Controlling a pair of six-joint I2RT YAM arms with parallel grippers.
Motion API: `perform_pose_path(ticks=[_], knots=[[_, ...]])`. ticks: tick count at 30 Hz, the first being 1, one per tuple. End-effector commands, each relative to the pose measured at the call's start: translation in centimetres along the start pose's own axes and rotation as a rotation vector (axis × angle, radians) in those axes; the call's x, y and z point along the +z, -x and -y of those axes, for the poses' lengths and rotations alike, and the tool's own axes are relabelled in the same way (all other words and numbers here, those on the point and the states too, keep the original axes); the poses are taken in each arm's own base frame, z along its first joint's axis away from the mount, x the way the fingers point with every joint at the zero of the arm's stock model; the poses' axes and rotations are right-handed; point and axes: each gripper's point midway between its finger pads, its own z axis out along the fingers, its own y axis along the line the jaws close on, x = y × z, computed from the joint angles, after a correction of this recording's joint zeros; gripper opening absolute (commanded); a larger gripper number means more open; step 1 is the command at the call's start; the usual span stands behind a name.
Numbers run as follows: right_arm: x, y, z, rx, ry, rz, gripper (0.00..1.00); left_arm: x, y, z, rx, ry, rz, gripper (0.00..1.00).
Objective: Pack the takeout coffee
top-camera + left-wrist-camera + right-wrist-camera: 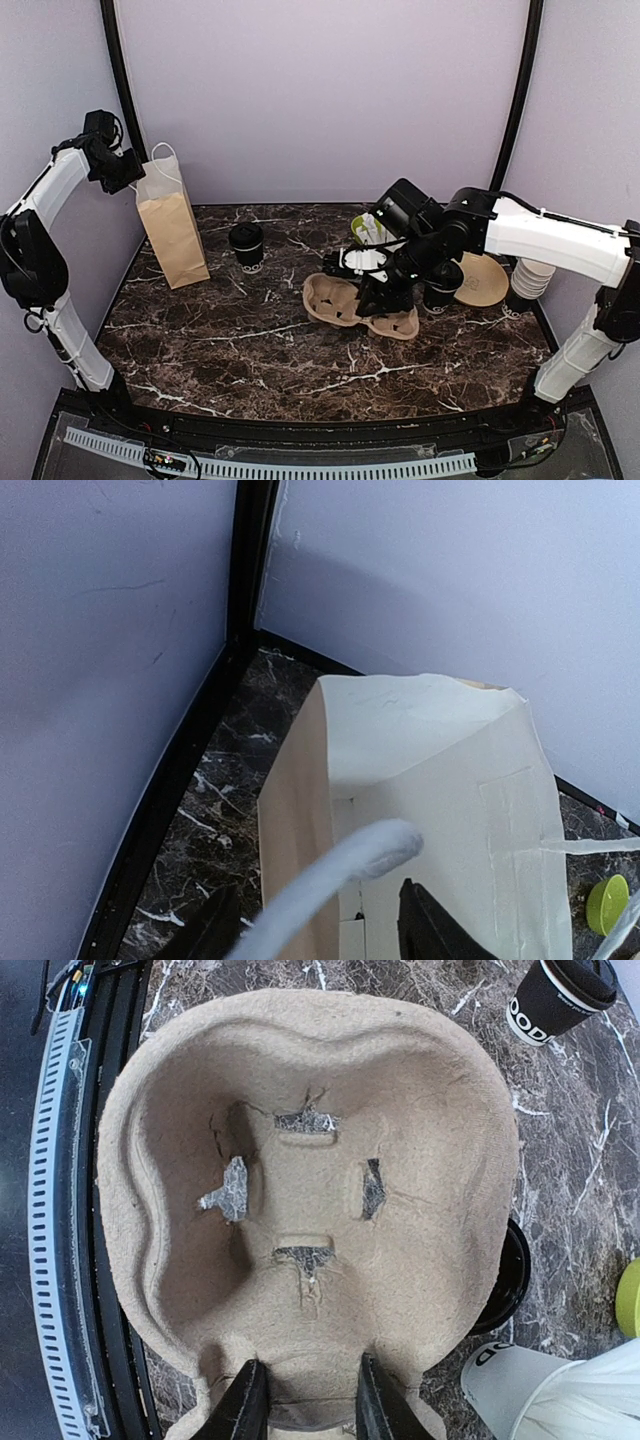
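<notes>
One takeout coffee [246, 245], a black lidded cup [560, 995], stands on the marble right of the brown paper bag [172, 235]. A second black lidded cup [440, 285] stands beside the right arm. My right gripper [375, 290] [308, 1405] is shut on the middle ridge of the moulded pulp cup carrier [340, 300] [300, 1160], whose wells hold nothing. My left gripper [125, 165] [322, 930] hovers just over the bag's open mouth [420, 770]. Its fingers [430, 930] stand apart, and the bag's white rope handle [340, 875] passes between them.
A stack of white cups [530, 280] and a tan disc [485, 280] sit at the right. A lime-green item [362, 232] [607, 905] and a white cup [520, 1390] lie behind the carrier, and a black round lid [510, 1275] shows under its rim. Walls close in the left and back sides.
</notes>
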Motion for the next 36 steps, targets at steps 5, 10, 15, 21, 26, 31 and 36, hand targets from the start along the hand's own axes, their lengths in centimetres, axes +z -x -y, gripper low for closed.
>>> perform_pose_path(ticks=[5,10,15,21,26,31,36], knots=[[-1.2,0.4,0.2,0.022,-0.006,0.039,0.28,1.5,-0.9,1.9,-0.023,-0.121,-0.051,0.3],[-2.3,1.4,0.6,0.016,-0.02,0.07,0.28,0.0,-1.2,1.7,0.001,-0.117,-0.055,0.09],[-4.4,3.5,1.2,0.007,-0.031,0.151,0.28,-6.3,0.2,2.0,0.051,-0.143,0.042,0.0],[-7.1,5.8,2.5,0.006,-0.051,0.242,0.28,-15.7,1.3,5.5,0.108,-0.358,0.16,0.0],[-10.9,7.6,4.8,0.009,-0.126,0.326,0.28,-21.0,-1.2,8.9,0.16,-0.572,0.201,0.0],[-15.3,8.7,6.8,0.018,-0.221,0.409,0.28,-25.8,-6.6,14.8,0.267,-0.874,0.077,0.0],[-19.5,9.1,8.4,0.022,-0.334,0.473,0.28,-30.1,-9.8,16.6,0.302,-1.033,0.012,0.0]])
